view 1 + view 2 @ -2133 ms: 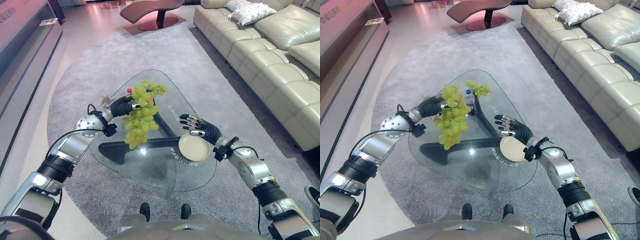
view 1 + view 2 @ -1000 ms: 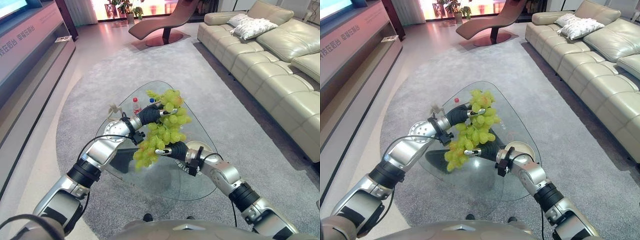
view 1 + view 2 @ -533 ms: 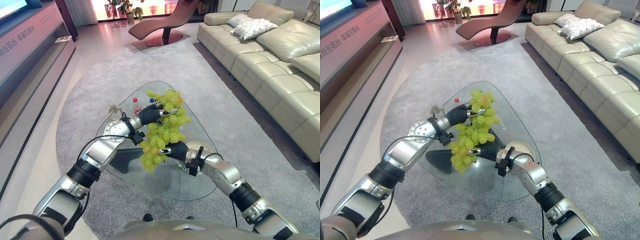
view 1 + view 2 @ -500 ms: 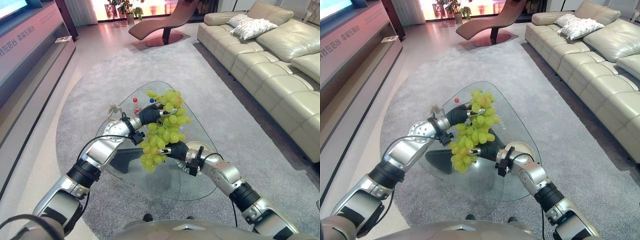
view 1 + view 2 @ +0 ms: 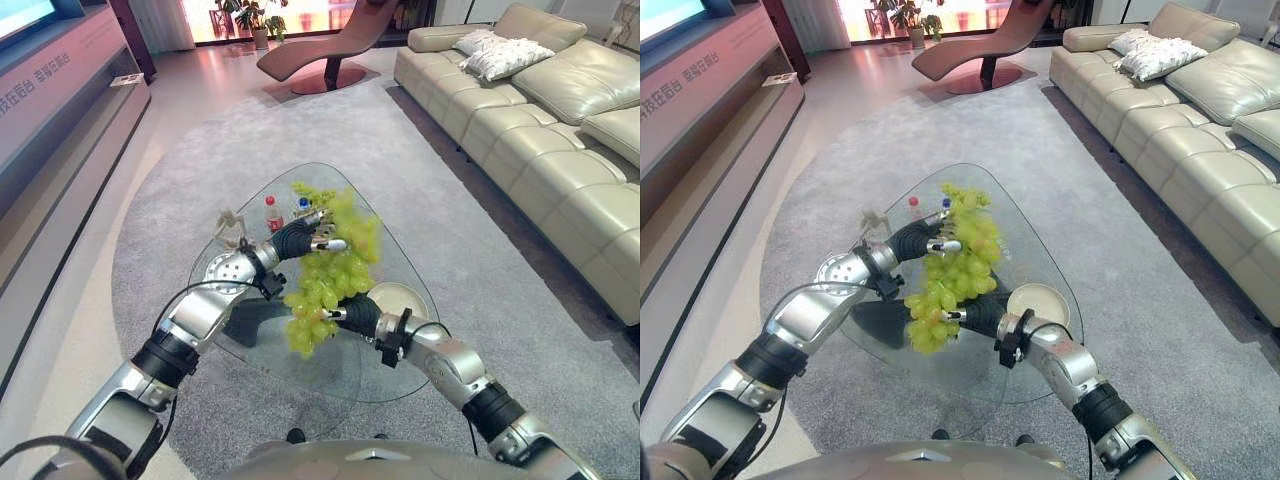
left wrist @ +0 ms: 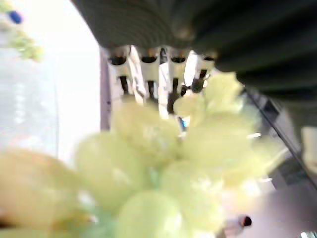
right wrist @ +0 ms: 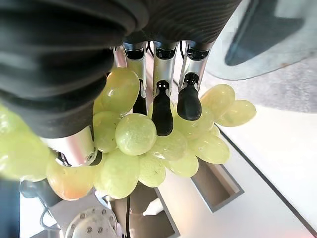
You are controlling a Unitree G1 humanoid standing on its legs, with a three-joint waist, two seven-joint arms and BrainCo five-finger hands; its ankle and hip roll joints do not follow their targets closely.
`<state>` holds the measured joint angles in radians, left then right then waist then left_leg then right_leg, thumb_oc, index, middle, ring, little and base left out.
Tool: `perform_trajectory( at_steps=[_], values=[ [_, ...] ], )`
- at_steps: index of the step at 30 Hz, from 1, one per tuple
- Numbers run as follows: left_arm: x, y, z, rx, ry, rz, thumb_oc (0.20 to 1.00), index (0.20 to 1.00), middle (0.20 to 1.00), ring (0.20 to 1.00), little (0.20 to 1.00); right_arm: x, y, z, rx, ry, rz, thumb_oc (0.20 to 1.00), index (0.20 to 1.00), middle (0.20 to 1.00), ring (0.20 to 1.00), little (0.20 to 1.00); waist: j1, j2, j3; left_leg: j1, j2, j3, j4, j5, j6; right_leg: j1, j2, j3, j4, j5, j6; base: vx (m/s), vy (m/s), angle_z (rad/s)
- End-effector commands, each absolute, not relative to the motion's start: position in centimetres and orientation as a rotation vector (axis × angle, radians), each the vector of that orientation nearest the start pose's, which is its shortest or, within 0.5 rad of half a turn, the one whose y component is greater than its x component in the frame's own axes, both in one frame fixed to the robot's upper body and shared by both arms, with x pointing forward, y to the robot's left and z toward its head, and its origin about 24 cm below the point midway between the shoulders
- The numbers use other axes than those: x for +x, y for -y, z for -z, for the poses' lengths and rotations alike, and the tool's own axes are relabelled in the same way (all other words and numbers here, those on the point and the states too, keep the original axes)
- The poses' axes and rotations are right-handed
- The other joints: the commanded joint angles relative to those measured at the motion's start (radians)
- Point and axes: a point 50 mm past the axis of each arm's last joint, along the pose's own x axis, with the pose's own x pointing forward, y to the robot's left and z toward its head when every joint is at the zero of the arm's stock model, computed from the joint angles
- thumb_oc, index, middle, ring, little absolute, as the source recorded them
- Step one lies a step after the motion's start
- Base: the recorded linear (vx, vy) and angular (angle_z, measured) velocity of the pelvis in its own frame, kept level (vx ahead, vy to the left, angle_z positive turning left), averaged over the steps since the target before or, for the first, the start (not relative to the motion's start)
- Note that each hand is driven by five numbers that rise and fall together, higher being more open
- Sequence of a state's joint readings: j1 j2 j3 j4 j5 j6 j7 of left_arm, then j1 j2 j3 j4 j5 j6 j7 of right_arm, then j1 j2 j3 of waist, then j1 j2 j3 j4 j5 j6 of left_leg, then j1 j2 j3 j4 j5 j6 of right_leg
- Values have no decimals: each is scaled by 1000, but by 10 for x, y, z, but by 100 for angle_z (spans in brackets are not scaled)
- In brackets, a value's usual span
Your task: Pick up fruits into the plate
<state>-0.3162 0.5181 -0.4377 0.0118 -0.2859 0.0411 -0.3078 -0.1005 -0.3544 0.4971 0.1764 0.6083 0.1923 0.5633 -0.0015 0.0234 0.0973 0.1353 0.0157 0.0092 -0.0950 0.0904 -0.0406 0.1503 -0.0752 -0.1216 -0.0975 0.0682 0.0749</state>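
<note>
**Q:** What do the hands have?

**A:** The left hand (image 5: 298,237) is opening round the top of a large bunch of pale green grapes (image 5: 325,275), held above the table. The right hand (image 5: 975,318), just below, has its fingers (image 7: 162,106) curled against the bunch's lower berries.

**Q:** How will it handle?

**A:** Likely heavy, limp and swinging; berries bruise or drop off easily. The stem end is the safest hold, with support underneath.

**Q:** What lies beyond?

**A:** One round cream plate (image 5: 1039,302), just beyond the right hand, on the clear glass table (image 5: 390,365). Past the left hand: one smaller green grape bunch (image 5: 310,191) and two small bottles (image 5: 269,211).
</note>
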Motion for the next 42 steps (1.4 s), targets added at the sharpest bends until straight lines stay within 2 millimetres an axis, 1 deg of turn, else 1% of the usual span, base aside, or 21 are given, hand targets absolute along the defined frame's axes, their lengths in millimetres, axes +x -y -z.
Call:
perform_trajectory(
  at_steps=[1,5,7,9,12,13,15,17,18,19,20,21,22,24,25,26,32,35,37,40,42],
  values=[
    [298,-130,-108,244,131,645,1000,1000,1000,1000,1000,241,93,-21,349,-237,-931,200,200,200,200,200,22,-22,-8,91,-9,32,8,-192,12,63,-35,-47,12,-113,43,0,0,0],
    [294,-151,-94,216,83,563,1000,1000,1000,1000,1000,237,117,-12,358,-243,-842,200,200,200,200,200,19,-22,-1,91,-6,34,8,-192,11,63,-35,-47,12,-113,43,0,0,0],
    [293,-157,-90,208,67,533,1000,1000,1000,1000,1000,237,123,-11,356,-244,-813,200,200,200,200,200,17,-22,3,91,-5,34,8,-192,10,62,-34,-47,12,-112,43,0,0,0],
    [291,-172,-81,192,37,474,1000,1000,1000,1000,1000,238,139,-8,347,-239,-752,200,200,200,200,200,15,-23,8,91,-2,36,8,-191,6,61,-34,-50,13,-112,43,0,0,0],
    [289,-185,-74,179,3,426,1000,1000,1000,1000,1000,238,152,-6,326,-234,-704,200,200,200,200,200,12,-23,13,91,1,38,8,-192,4,61,-33,-52,14,-113,44,0,0,0],
    [287,-194,-65,175,-29,389,1000,1000,1000,1000,1000,239,163,-6,301,-232,-668,200,200,200,200,200,11,-25,18,91,3,38,8,-191,2,60,-33,-53,14,-113,44,0,0,0],
    [285,-199,-59,176,-59,365,1000,1000,1000,1000,1000,241,170,-6,286,-231,-639,200,200,200,200,200,11,-26,20,90,4,38,8,-191,1,61,-33,-54,14,-114,44,15,-15,0],
    [279,-211,-42,207,-130,319,1000,1000,1000,1000,1000,242,185,-6,245,-238,-585,200,200,200,200,200,13,-27,26,90,7,37,8,-191,-2,60,-32,-56,15,-114,45,34,-30,0],
    [278,-212,-42,208,-134,317,1000,1000,1000,1000,1000,243,186,-6,242,-239,-582,200,200,200,200,200,13,-27,26,90,7,37,8,-191,-3,60,-32,-56,15,-114,45,40,-28,0],
    [274,-219,-31,199,-194,296,1000,1000,1000,1000,1000,243,195,-5,208,-250,-547,200,200,200,200,200,15,-29,30,90,8,36,8,-190,-3,59,-31,-56,16,-114,45,32,-23,0],
    [272,-221,-27,194,-212,289,1000,1000,1000,1000,1000,243,198,-5,199,-252,-538,200,200,200,200,200,15,-29,32,90,8,36,8,-190,-3,59,-31,-57,16,-114,45,51,-43,0],
    [265,-229,-13,194,-284,269,1000,1000,1000,1000,1000,244,209,-5,170,-260,-500,200,200,200,200,200,19,-31,38,87,9,35,8,-188,-5,57,-31,-57,17,-113,46,29,-31,1],
    [263,-230,-11,195,-294,268,1000,1000,1000,1000,1000,244,210,-5,166,-260,-493,200,200,200,200,200,20,-31,39,86,9,35,9,-188,-5,56,-31,-58,17,-113,46,29,-48,1],
    [250,-241,10,193,-408,232,1000,1000,1000,1000,1000,248,226,-9,140,-261,-434,200,200,200,200,200,27,-34,55,74,12,35,13,-186,-8,47,-31,-60,20,-111,47,4,-44,1],
    [249,-242,11,197,-409,233,1000,1000,1000,1000,1000,248,227,-9,139,-261,-431,200,200,200,200,200,28,-34,56,73,12,35,14,-186,-8,46,-31,-60,20,-111,47,-12,-53,2],
    [241,-248,26,194,-482,210,1000,1000,1000,1000,1000,252,236,-11,118,-261,-392,200,200,200,200,200,34,-34,69,62,14,35,18,-184,-10,36,-31,-60,23,-109,47,-42,-55,3],
    [226,-256,58,160,-626,149,1000,1000,1000,1000,1000,275,253,-27,49,-220,-290,200,200,200,200,200,52,-32,129,-3,17,25,37,-175,-13,-25,-33,-58,42,-103,48,-115,-59,6],
    [225,-257,75,156,-703,93,1000,1000,1000,1000,1000,302,259,-47,-5,-178,-219,200,200,200,200,200,57,-23,203,-67,14,14,54,-165,-13,-82,-31,-51,60,-100,42,-233,-47,9],
    [222,-257,83,135,-740,65,1000,1000,1000,1000,1000,311,262,-54,-22,-169,-190,200,200,200,200,200,57,-18,230,-89,12,8,57,-161,-12,-104,-29,-48,65,-99,39,-160,-13,11],
    [218,-257,90,101,-778,34,1000,1000,1000,1000,1000,318,269,-58,-38,-166,-152,200,200,200,200,200,56,-11,255,-112,11,0,62,-155,-12,-126,-27,-47,71,-97,35,-87,6,12],
    [210,-252,102,114,-823,24,1000,1000,1000,1000,1000,326,282,-66,-80,-168,-88,200,200,200,200,200,61,-4,291,-144,8,-14,65,-146,-13,-158,-25,-49,80,-94,27,-122,7,8]
  ],
)
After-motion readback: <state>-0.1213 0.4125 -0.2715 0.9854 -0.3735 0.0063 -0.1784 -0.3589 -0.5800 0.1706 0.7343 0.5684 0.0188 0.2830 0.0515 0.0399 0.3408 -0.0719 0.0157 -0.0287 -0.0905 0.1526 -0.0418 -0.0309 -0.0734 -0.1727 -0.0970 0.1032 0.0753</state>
